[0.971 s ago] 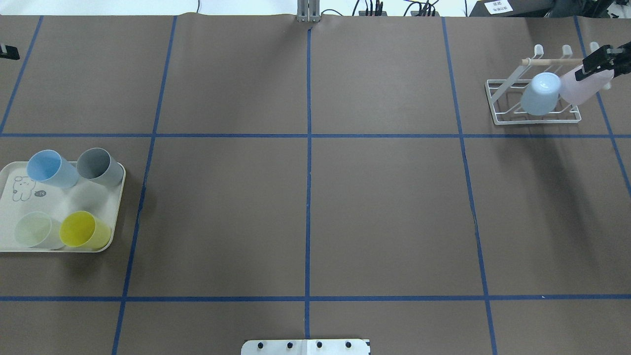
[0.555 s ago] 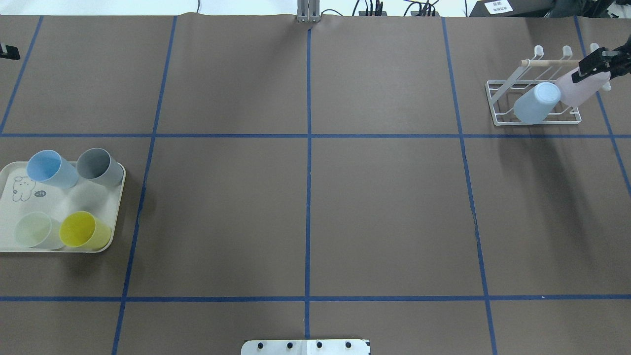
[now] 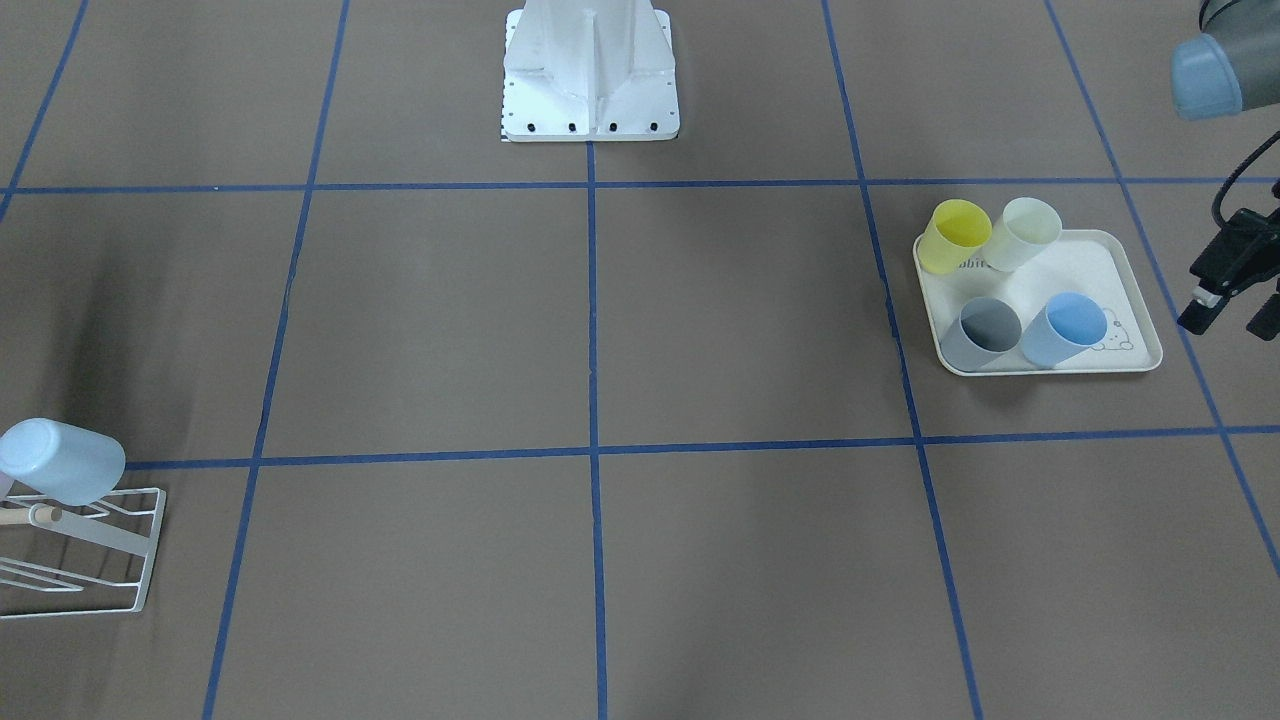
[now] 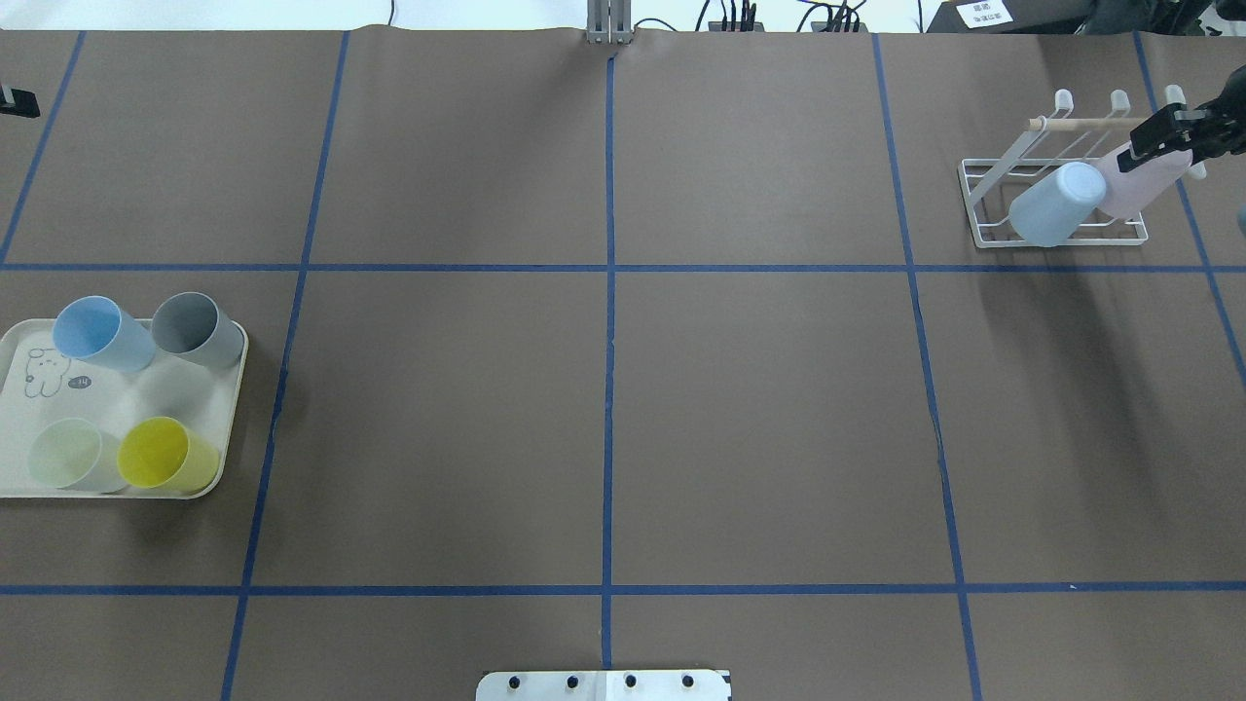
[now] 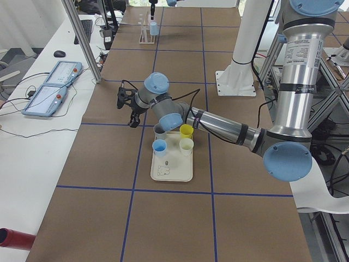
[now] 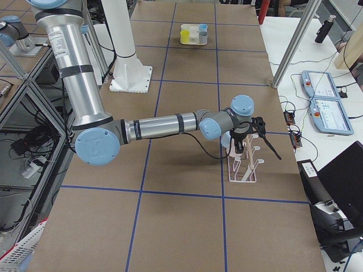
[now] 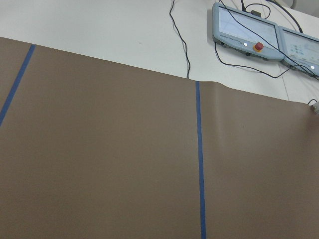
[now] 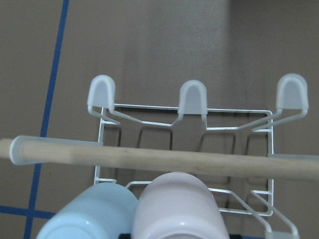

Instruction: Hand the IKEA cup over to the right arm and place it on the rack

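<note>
Brown worktop [image 4: 604, 409], blue tape grid. Right end effector [image 4: 1160, 143] pinches the pink cup [image 8: 177, 204], tilted at the rack [image 8: 193, 97], just beside a racked light blue cup [image 4: 1051, 200]. Risk: released off-prong, it slides out or knocks its neighbour. Left end effector [image 3: 1228, 318] spread, empty, beside the tray [image 3: 1130, 290]. Prong under the pink cup is hidden, so seating is unclear.

A cream tray [image 4: 107, 399] with a rabbit drawing lies on the brown surface [image 4: 759, 419], crossed by blue tape lines [image 4: 608, 389]; two pendants [image 7: 244, 32] rest beyond its edge.
</note>
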Robot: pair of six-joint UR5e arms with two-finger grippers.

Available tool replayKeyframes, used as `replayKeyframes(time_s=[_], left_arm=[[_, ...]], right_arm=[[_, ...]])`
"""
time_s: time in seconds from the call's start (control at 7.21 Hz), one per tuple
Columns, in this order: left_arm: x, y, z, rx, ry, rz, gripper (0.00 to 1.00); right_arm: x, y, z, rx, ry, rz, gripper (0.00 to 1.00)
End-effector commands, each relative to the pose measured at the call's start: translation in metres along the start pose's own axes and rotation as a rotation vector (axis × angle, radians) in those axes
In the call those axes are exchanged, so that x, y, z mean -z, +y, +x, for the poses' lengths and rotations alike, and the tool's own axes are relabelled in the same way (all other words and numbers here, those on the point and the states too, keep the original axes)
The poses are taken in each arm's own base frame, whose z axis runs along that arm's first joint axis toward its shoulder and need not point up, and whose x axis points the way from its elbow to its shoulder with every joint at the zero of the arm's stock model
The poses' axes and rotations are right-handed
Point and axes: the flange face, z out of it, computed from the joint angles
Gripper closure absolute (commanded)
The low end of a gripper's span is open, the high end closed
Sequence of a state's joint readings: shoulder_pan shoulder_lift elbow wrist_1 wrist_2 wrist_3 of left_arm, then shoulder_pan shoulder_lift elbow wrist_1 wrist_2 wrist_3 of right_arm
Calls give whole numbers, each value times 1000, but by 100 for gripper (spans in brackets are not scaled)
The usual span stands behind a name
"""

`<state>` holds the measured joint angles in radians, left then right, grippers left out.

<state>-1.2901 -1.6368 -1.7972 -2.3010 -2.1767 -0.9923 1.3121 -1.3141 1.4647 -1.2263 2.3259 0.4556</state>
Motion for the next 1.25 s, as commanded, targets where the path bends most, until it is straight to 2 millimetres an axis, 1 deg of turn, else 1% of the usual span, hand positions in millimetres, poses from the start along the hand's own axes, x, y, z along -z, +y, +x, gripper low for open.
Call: replayKeyframes(time_s=[0.0,0.14,0.42,0.55,0.69,0.83,0.97,1.11], left_arm=[[0,0,0,0,0,0,0],[1,0,1,-1,1,1,0],[0,0,-1,-1,-3,-2,0],[-2,-1,-2,6,-30,-13,0],[-6,3,-2,7,-38,-28,0],[-10,24,-18,-38,-61,-64,0],[-4,49,-46,-101,-101,-105,0],[-9,64,-61,-108,-150,-161,0]], right_arm=[[-5,-1,2,3,42,14,10],[-7,-2,0,9,51,14,1],[-7,-2,-1,7,42,10,1],[-3,-3,-7,15,33,16,1],[2,-4,-12,20,17,20,1],[11,-3,-19,23,7,34,1],[18,1,-25,33,2,48,1],[18,2,-24,32,1,46,1]])
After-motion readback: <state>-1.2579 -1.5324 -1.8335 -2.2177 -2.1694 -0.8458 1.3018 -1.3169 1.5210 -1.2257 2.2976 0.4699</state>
